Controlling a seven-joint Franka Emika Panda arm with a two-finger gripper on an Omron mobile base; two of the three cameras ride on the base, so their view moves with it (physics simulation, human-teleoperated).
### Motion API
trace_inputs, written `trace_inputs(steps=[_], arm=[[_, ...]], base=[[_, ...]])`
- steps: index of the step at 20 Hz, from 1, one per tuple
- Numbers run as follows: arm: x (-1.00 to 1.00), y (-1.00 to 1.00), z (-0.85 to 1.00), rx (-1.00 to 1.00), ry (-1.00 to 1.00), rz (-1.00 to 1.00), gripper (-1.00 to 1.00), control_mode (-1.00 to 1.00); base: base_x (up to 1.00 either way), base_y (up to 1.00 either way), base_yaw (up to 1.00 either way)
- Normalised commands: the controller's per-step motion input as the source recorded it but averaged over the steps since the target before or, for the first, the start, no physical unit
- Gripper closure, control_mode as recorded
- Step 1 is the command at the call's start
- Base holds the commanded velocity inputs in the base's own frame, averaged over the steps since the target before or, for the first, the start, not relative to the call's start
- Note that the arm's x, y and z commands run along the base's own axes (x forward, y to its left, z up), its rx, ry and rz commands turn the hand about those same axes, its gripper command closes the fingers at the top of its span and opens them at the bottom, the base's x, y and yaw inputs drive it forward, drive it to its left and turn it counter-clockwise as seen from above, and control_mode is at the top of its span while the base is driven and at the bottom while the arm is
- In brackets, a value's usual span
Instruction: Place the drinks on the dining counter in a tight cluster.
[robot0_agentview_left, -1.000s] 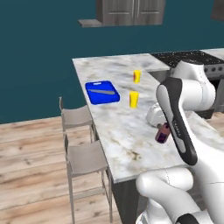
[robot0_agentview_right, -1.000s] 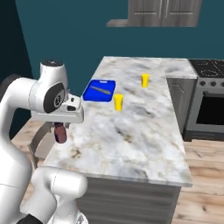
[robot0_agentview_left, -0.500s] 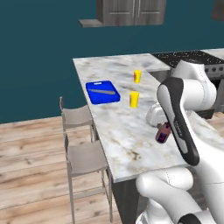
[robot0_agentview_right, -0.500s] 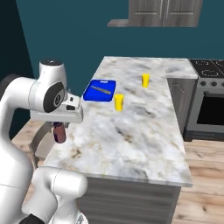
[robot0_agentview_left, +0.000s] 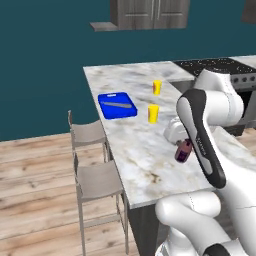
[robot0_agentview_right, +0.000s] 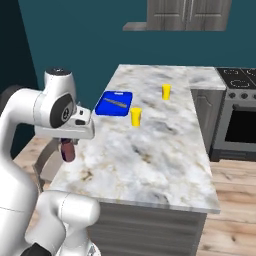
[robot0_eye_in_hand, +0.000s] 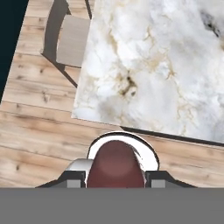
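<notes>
A short dark maroon drink bottle (robot0_agentview_left: 183, 151) (robot0_agentview_right: 67, 150) hangs in the air with my gripper (robot0_agentview_right: 67, 145) shut on it. In the hand view the bottle (robot0_eye_in_hand: 116, 166) stands between the two fingertips of the gripper (robot0_eye_in_hand: 116, 177). The dining counter (robot0_agentview_left: 135, 145) (robot0_agentview_right: 150, 160) has a white-grey veined marble top. I hold the bottle above its near end, close to the edge on the stool side. Ahead in the hand view lies the counter's corner (robot0_eye_in_hand: 153, 65), with wooden floor around it.
Two yellow cups (robot0_agentview_left: 157, 87) (robot0_agentview_left: 153, 113) and a blue cutting board (robot0_agentview_left: 117, 105) with a knife sit farther along the counter. Two stools (robot0_agentview_left: 97, 180) (robot0_agentview_left: 89, 132) stand along its left side. A stove (robot0_agentview_right: 240, 100) stands at the right.
</notes>
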Motion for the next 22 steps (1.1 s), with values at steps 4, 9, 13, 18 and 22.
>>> trace_inputs(steps=[4,9,13,18,22], arm=[[0.89,0.52,0.00,0.00,0.01,-0.01,1.00,-1.00],[0.92,0.25,-0.19,0.00,-0.07,0.00,1.00,-1.00],[0.64,0.00,-0.34,0.00,-0.14,-0.01,1.00,-1.00],[0.28,0.00,-0.52,0.00,-0.09,-0.03,1.00,-1.00],[0.13,0.00,-0.68,0.00,0.00,-0.03,1.00,-1.00]], base=[[0.00,0.00,0.00],[0.00,0.00,0.00],[0.00,0.00,0.00],[0.00,0.00,0.00],[0.00,0.00,0.00]])
